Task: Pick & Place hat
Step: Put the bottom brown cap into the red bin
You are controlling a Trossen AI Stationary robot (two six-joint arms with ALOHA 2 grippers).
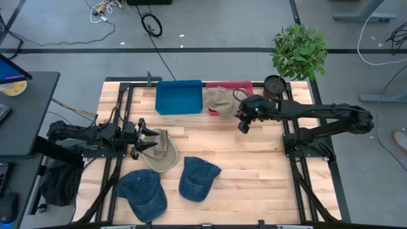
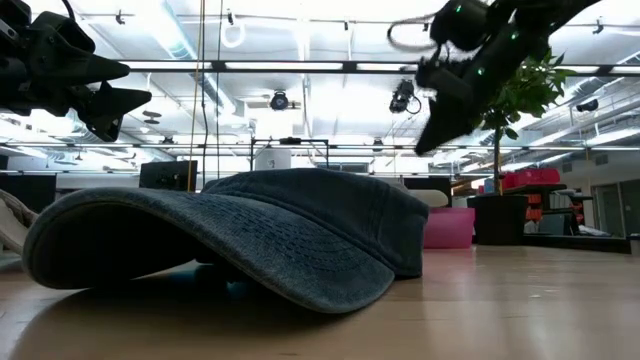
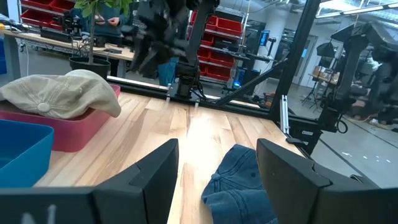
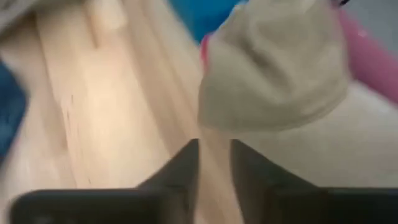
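The left gripper (image 1: 151, 137) hovers near the bench's left edge with its dark fingers (image 3: 143, 180) spread wide and nothing between them. Its tips point at a soft beige fabric cap (image 1: 162, 151) lying flat on the pale wooden plank bench (image 1: 254, 172). Two faded blue denim caps lie toward the front edge: one rounded cap (image 1: 142, 191) near the front-left corner, one creased cap (image 1: 198, 179) just beside it. Along the back edge stands a rigid blue plastic bin (image 1: 178, 97), touching a pink plastic bin (image 1: 236, 87). A tan cloth hat (image 1: 219, 99) rests draped over the pink bin's rim. The right gripper (image 1: 242, 124) hangs just beside that hat, its fingers (image 4: 180, 171) narrowly parted and empty. A leafy green potted plant (image 1: 297, 51) stands at the back-right corner.
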